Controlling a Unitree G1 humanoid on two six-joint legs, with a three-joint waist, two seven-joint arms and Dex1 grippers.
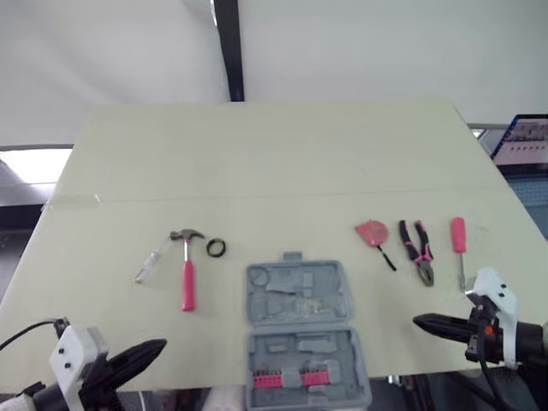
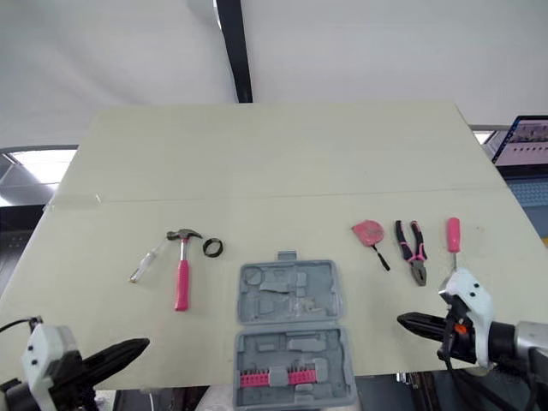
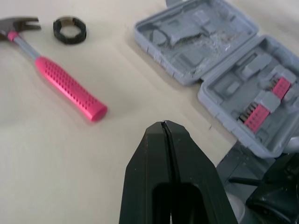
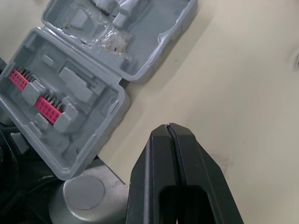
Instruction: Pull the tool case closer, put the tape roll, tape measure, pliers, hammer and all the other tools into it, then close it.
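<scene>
The open grey plastic tool case (image 1: 300, 330) is sitting near, while the pink-handled hammer (image 1: 187, 274), black tape roll (image 1: 215, 248), pink tape measure (image 1: 372, 232) and pink-gripped pliers (image 1: 419, 248) are lying unpacked, with the left tool (image 1: 161, 345) and right tool (image 1: 419, 322) hanging pressed together, empty.

1. The worktop (image 1: 257, 154) is a pale cream sheet, smooth and matt.
2. The tool case (image 1: 304, 342) is grey moulded plastic with a dull finish. A scrap of crinkled, clear, glossy film (image 4: 112, 39) lies in one half, and pink plastic bit holders (image 4: 46, 105) sit in the other.
3. The hammer (image 3: 60, 79) has a dark metal head, a light silver metal neck, and a pink grip with a dimpled surface.
4. The tape roll (image 3: 69, 30) is black with a slight sheen.
5. The pliers (image 1: 418, 248) have bare grey metal jaws and pink-and-black sleeved handles.
6. The screwdriver (image 1: 459, 235) has a pink plastic handle and a thin metal shaft.
7. The tape measure (image 1: 372, 231) has a pink plastic shell.
8. The left gripper (image 3: 163, 123) and right gripper (image 4: 168, 125) are smooth black plastic, faintly glossy.
</scene>
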